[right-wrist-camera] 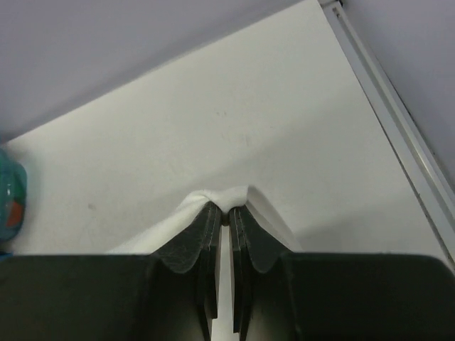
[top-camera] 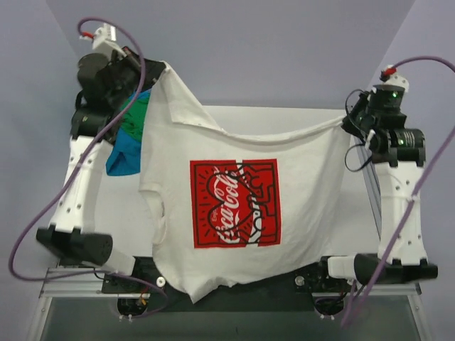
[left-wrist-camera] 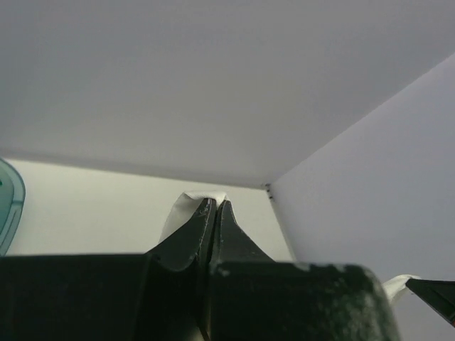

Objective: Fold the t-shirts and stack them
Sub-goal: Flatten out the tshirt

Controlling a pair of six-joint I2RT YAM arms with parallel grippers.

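Observation:
A white t-shirt (top-camera: 234, 156) with a red square logo (top-camera: 234, 202) hangs spread between both arms above the table, its hem drooping past the near edge. My left gripper (top-camera: 158, 69) is raised high at the back left, shut on one top corner of the shirt. In the left wrist view the gripper (left-wrist-camera: 215, 202) pinches a white fold (left-wrist-camera: 178, 213). My right gripper (top-camera: 347, 122) sits lower at the right, shut on the other corner. The right wrist view shows that gripper (right-wrist-camera: 227, 208) nipping bunched white cloth (right-wrist-camera: 192, 206).
Behind the left arm lies a heap of other t-shirts, green (top-camera: 135, 117) over blue (top-camera: 126, 156). A teal edge (right-wrist-camera: 11, 192) of it shows in the right wrist view. The white table (top-camera: 341, 213) has a metal rail (right-wrist-camera: 387, 99) on its right side.

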